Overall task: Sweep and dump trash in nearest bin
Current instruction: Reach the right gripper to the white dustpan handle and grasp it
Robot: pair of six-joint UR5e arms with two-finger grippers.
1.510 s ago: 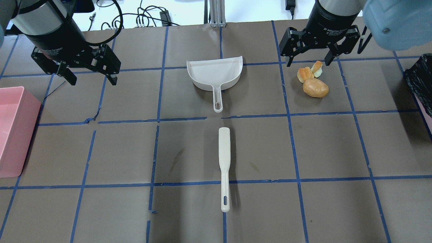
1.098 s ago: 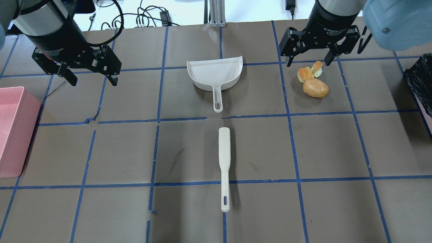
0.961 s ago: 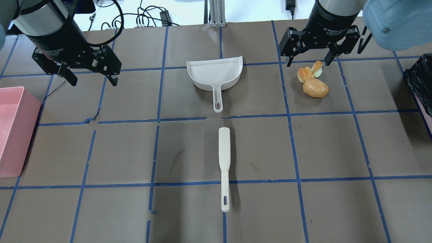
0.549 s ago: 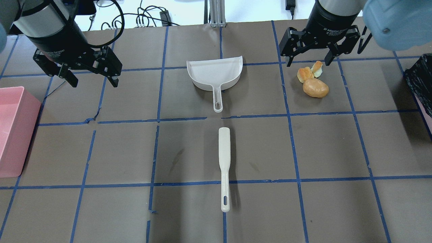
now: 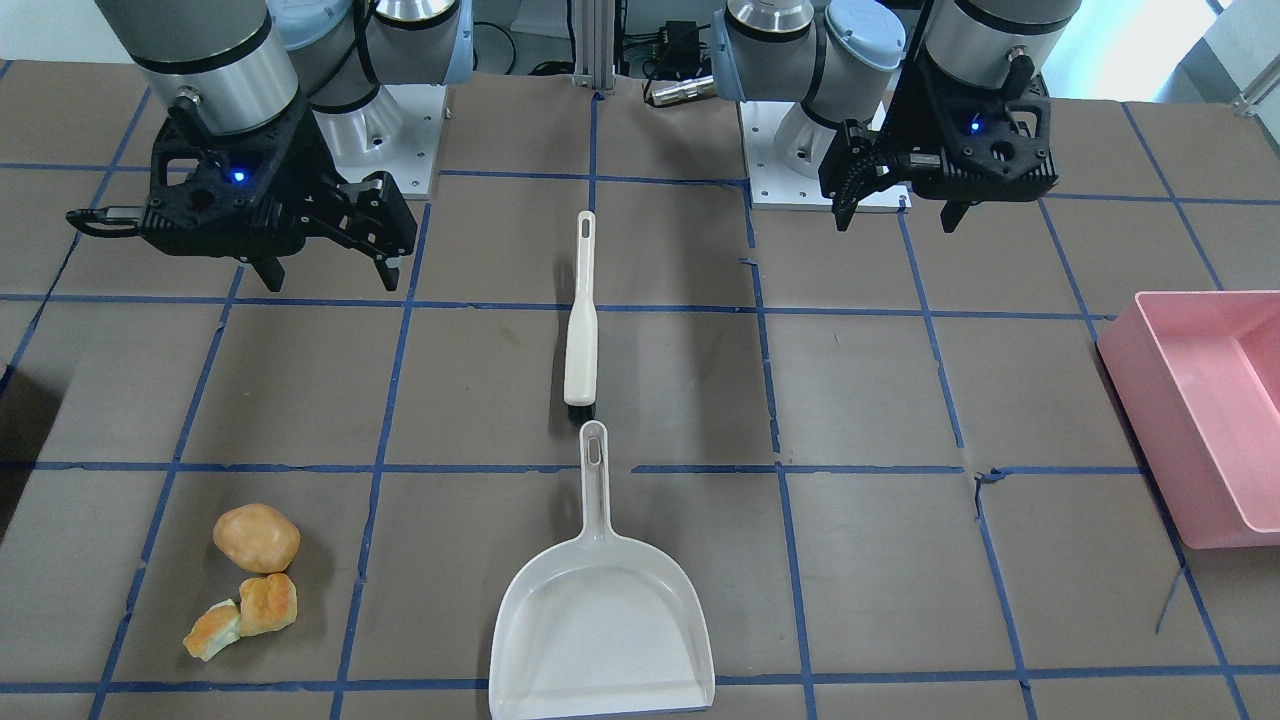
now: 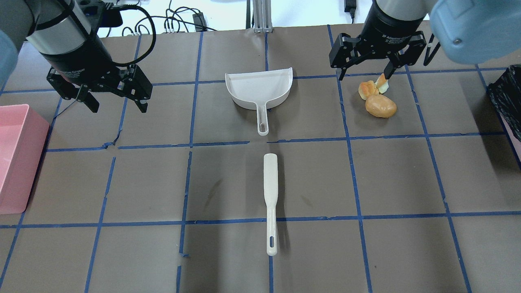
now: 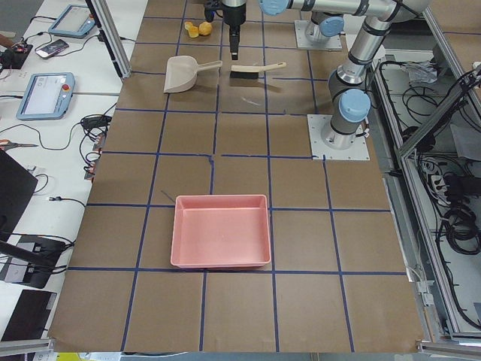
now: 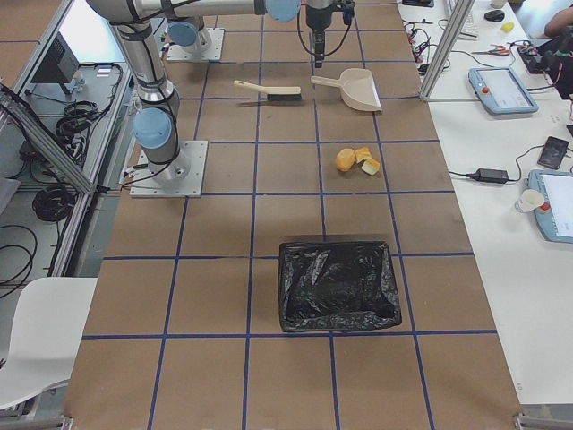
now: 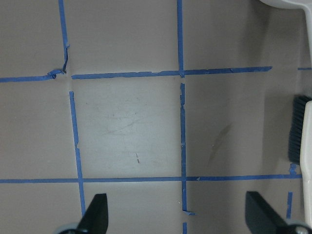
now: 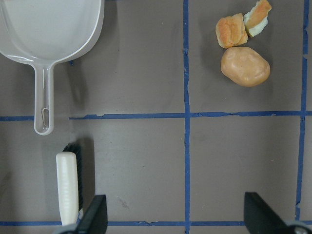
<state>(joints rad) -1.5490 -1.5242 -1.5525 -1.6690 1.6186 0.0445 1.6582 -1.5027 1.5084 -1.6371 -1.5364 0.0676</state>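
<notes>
The trash is a round tan bun (image 6: 380, 106) and two golden-orange chunks (image 6: 367, 89) lying together on the brown table at the far right; it also shows in the right wrist view (image 10: 244, 66). The bin (image 8: 337, 285), lined in black, stands at the table's right end, and only a sliver (image 6: 506, 97) of it shows overhead. A white dustpan (image 6: 260, 87) and a white brush (image 6: 270, 191) lie at the table's middle. My right gripper (image 6: 363, 75) is open and empty, high up near the trash. My left gripper (image 6: 118, 106) is open and empty at the far left.
A pink tub (image 6: 16, 162) stands at the table's left edge. Blue tape lines grid the table. The arm bases (image 5: 400, 110) are bolted at the robot's side. Tablets and cables lie on a side bench (image 8: 501, 90) beyond the far edge.
My left gripper has moved a little right and toward the table's middle. My right gripper has shifted slightly left. Both stay open; nothing on the table has moved.
</notes>
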